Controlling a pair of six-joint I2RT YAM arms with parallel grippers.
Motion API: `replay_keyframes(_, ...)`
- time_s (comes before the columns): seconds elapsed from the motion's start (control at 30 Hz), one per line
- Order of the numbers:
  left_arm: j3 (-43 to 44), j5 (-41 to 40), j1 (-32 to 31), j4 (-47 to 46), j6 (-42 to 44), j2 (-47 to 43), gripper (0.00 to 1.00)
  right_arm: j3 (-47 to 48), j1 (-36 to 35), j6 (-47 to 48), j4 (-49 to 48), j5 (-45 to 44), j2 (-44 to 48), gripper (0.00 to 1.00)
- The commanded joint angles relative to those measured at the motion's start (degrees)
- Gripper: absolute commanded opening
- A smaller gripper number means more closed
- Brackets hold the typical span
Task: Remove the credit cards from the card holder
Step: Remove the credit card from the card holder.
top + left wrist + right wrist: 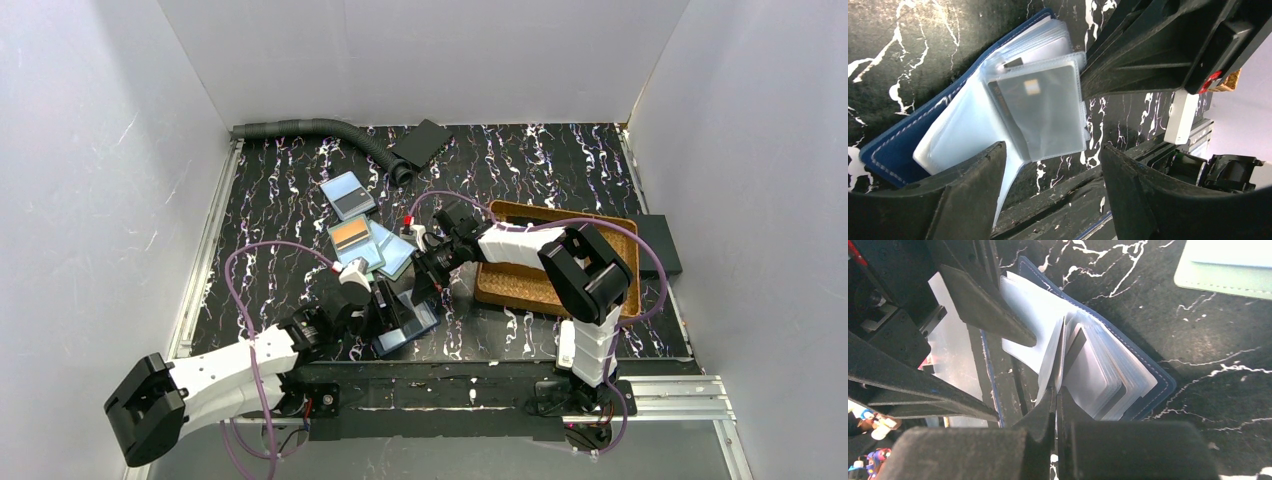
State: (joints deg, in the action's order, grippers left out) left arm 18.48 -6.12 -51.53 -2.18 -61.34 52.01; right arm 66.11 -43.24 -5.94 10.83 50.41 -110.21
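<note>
The navy card holder lies open near the table's front edge, its clear sleeve pages fanned up. In the left wrist view a blue-grey card sits inside a raised sleeve. My right gripper is shut on the edge of one sleeve page and holds it upright. My left gripper is open astride the card holder, with one finger above the flat pages. A light blue card holder and a teal one with an orange card in it lie on the table behind.
A brown woven tray lies under the right arm. A grey ribbed hose and a flat black rectangle are at the back. A small white box is near the right arm's base. A black block lies at the right edge.
</note>
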Motion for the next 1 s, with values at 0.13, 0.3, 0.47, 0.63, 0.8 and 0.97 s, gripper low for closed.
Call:
replay_keyframes(0.13,5.5,-1.4,0.3,3.1,-1.2,5.3,0.7,-1.3,-1.0,-2.6,-6.3,5.9,2.5,0.01)
replay_keyframes(0.3,10.6,-3.7,0.3,10.6,-3.0,9.9,0.69,-1.4,-1.1,-2.8,-6.4,5.5,2.6,0.01)
replay_keyframes(0.47,12.7,-5.5,0.3,16.9,-4.8,11.7,0.64,-1.6,-1.1,-2.3,-6.0,4.3,3.0,0.01)
replay_keyframes(0.63,11.8,-6.1,0.2,18.3,-5.5,10.4,0.55,-1.5,-1.1,-1.8,-5.6,3.6,3.2,0.01)
replay_keyframes(0.8,11.0,-6.9,0.2,19.8,-5.7,7.9,0.47,-1.5,-1.1,-1.2,-5.1,2.9,3.3,0.01)
replay_keyframes(0.97,9.6,-7.2,0.3,20.7,-5.6,5.1,0.45,-1.6,-1.1,-0.7,-4.7,2.1,3.7,0.01)
